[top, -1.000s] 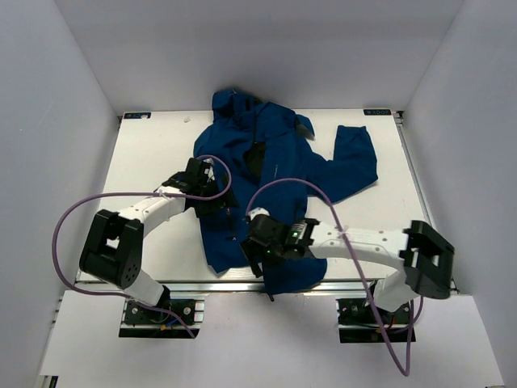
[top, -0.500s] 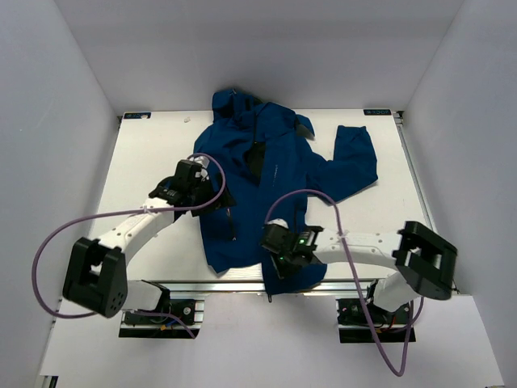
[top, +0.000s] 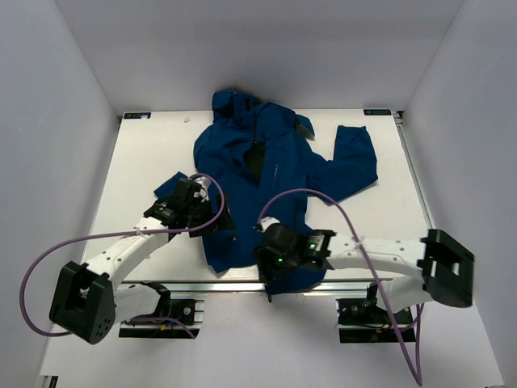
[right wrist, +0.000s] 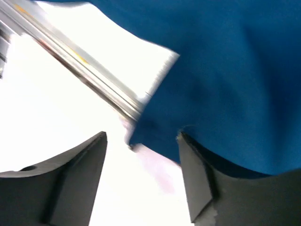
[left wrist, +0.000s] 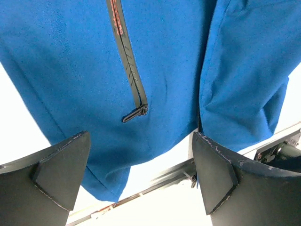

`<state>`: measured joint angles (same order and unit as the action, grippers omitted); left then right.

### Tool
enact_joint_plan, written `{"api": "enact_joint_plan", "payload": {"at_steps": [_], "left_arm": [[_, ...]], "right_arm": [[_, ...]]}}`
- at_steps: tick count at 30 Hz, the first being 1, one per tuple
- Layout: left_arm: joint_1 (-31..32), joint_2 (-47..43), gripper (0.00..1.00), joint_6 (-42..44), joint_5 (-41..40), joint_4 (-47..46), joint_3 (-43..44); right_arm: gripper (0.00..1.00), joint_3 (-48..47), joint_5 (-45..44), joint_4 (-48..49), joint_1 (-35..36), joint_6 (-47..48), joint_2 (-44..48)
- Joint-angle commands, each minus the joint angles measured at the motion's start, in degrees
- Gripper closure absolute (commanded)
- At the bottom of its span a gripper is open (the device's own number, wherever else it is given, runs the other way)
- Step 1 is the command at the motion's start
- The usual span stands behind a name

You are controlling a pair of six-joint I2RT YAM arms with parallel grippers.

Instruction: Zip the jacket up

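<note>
The dark blue jacket [top: 275,162] lies flat on the white table [top: 137,162], hood at the far end, hem at the near edge. Its front is parted at the chest. My left gripper [top: 210,217] hovers over the jacket's left side, open with nothing between its fingers [left wrist: 61,172]. Below that gripper [left wrist: 141,181] are blue fabric [left wrist: 70,56] and a dark pocket zip with its pull [left wrist: 135,113]. My right gripper [top: 266,260] sits at the hem by the table's front edge. This gripper [right wrist: 141,179] is open, with a hem corner [right wrist: 150,134] just beyond the tips, ungripped.
A metal rail [top: 194,284] runs along the table's near edge and shows in the right wrist view [right wrist: 80,61] too. Purple cables [top: 323,198] loop over the jacket's lower part. White walls enclose the table on three sides. One sleeve [top: 355,158] lies out to the right.
Both arms have swung lower toward the near edge. The left gripper slid nearer along the jacket's left side. The right gripper stays by the hem, shifted slightly nearer.
</note>
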<state>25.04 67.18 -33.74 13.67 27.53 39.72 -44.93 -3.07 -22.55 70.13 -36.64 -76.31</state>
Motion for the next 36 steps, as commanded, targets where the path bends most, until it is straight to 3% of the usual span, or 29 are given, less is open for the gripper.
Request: {"api": "enact_joint_plan", "payload": {"at_steps": [1, 3, 6, 7, 8, 11, 12, 13, 16, 19, 27, 31, 36], "left_arm": [[0.0, -4.9, 0.02, -1.9, -2.8, 1.2, 0.5], [0.0, -6.3, 0.02, -2.0, -4.2, 2.4, 1.0], [0.0, -8.6, 0.02, -2.3, -5.1, 3.1, 0.9], [0.0, -9.2, 0.02, -2.4, -5.7, 3.1, 0.8], [0.0, -9.7, 0.02, -2.4, -5.8, 3.1, 0.6], [0.0, -9.6, 0.02, -2.2, -5.5, 2.7, 0.9], [0.0, -9.3, 0.02, -2.2, -5.1, 2.4, 1.1], [0.0, -9.3, 0.02, -2.0, -4.7, 2.2, 1.1], [0.0, -8.9, 0.02, -1.0, -2.3, 0.7, 0.5], [0.4, -8.4, 0.02, 1.8, 5.5, -4.0, -0.9], [7.3, -3.9, 0.02, 2.7, 18.5, -15.3, -3.8], [12.8, 0.0, 0.02, 1.1, 22.0, -23.1, -3.3], [15.2, 8.1, 0.02, -0.4, 23.0, -23.7, -1.5]], "right_arm": [[0.3, -7.6, -6.8, -4.0, 3.9, -0.4, -5.7], [0.27, -9.9, -8.7, -7.8, 4.9, -1.8, -10.2], [0.35, -13.3, -13.3, -13.5, 5.5, -5.2, -14.5], [0.42, -13.2, -14.7, -14.1, 5.5, -5.8, -14.9], [0.56, -12.6, -14.9, -14.6, 5.5, -6.5, -15.4], [0.73, -9.8, -15.2, -14.2, 5.5, -8.0, -14.7], [0.96, -8.7, -15.6, -14.1, 5.5, -9.0, -13.5], [1.0, -8.1, -15.7, -13.3, 5.5, -9.3, -12.7], [1.0, -5.5, -14.3, -9.0, 5.5, -7.3, -8.9], [1.0, -1.0, -10.0, -3.6, 3.9, -4.2, -2.3], [1.0, 11.6, 5.9, 14.2, -8.9, -0.1, 17.3], [1.0, 11.8, 8.5, 15.8, -10.1, 0.6, 18.6], [1.0, 12.5, 11.7, 20.2, -10.4, 1.0, 15.7]]}}
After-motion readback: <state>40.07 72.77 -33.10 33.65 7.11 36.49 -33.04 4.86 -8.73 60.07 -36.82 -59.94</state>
